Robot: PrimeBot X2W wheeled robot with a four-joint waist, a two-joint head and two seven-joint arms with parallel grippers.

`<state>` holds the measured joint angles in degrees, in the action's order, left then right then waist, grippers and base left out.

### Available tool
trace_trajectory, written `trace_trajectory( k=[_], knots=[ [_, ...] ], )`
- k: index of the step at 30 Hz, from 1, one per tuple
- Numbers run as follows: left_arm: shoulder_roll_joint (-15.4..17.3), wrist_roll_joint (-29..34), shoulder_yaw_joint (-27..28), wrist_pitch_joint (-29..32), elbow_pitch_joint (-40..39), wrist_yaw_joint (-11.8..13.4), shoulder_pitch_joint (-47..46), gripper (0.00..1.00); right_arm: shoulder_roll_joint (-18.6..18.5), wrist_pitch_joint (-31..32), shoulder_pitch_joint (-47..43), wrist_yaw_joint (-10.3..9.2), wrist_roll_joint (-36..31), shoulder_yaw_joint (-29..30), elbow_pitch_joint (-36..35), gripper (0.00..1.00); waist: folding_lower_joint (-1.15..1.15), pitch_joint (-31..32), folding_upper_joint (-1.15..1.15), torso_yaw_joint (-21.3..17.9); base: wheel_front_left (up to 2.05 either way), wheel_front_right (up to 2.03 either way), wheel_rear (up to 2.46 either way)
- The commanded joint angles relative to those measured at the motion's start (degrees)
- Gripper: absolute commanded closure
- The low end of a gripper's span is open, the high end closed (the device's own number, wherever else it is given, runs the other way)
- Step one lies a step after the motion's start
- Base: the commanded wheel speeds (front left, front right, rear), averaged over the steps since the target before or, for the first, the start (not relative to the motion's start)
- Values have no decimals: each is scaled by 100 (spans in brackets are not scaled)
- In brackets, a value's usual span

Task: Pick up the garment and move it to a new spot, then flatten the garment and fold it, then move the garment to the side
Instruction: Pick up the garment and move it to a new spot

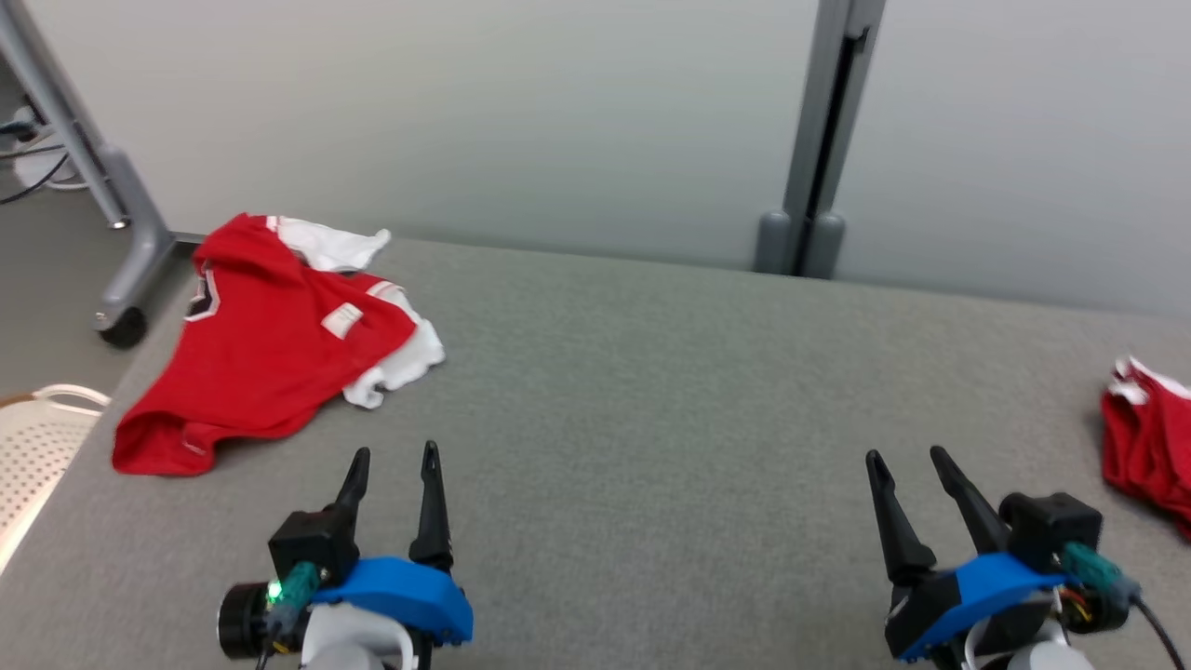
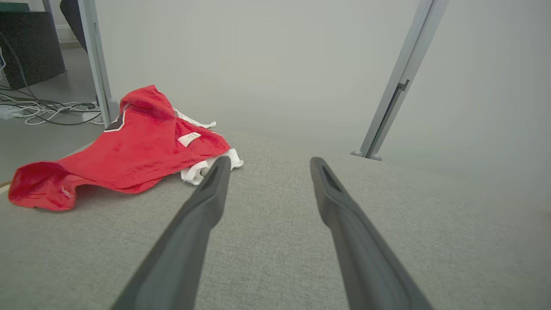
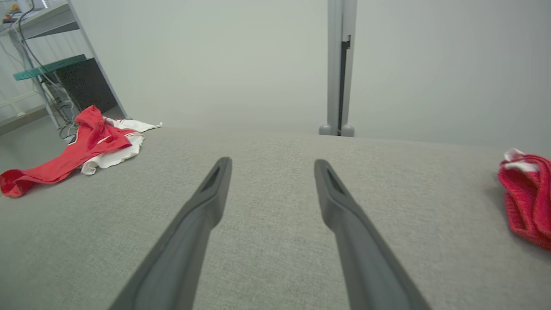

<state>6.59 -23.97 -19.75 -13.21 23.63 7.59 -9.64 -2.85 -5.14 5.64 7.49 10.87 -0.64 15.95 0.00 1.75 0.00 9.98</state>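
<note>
I'm looking down on a grey, cloth-covered table (image 1: pixel 651 419) that runs up to a pale partition wall (image 1: pixel 512 112), with a grey post (image 1: pixel 819 140) standing at its far edge. The garment (image 1: pixel 270 344), red with white trim and a small white label, lies crumpled at the table's far left corner, one end reaching the left edge. In the left wrist view it sits ahead and to the left of the fingers, apart from them. A second red cloth (image 1: pixel 1149 447) is bunched at the right edge, cut off by the frame. Off the table on the left I see a wheeled grey frame leg (image 1: pixel 126 279), a white perforated container (image 1: pixel 37 456), and cables (image 2: pixel 43 112) on the floor. Both arms sit low at the near edge, pointing toward the wall. The left fingers (image 1: pixel 430 502) are spread apart and hold nothing. The right fingers (image 1: pixel 893 521) likewise stand apart and empty, touching neither piece of cloth.
</note>
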Motion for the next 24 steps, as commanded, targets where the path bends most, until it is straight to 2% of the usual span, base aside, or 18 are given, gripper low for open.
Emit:
trace_trajectory(
  k=[1,7,12,17,24],
  knots=[
    [24,3,-15,-20,-33,11,-74,0,-8,-24,7,1,55,-15,-15,0,0,-161,0,295,0,0,0],
    [83,-61,46,-40,-56,20,-106,0,-11,-76,102,1,124,-90,39,0,0,-203,0,1096,0,0,0],
    [119,-80,85,-45,-103,62,-90,0,-12,-104,159,1,138,-154,95,0,0,-235,0,1534,0,0,0],
    [150,-115,121,-60,-131,77,-87,0,-13,-131,251,1,177,-217,136,0,0,-250,0,1745,0,0,0],
    [177,-137,147,-84,-172,108,-99,0,-13,-163,319,1,186,-303,199,0,0,-273,0,1774,0,0,0]
  ],
)
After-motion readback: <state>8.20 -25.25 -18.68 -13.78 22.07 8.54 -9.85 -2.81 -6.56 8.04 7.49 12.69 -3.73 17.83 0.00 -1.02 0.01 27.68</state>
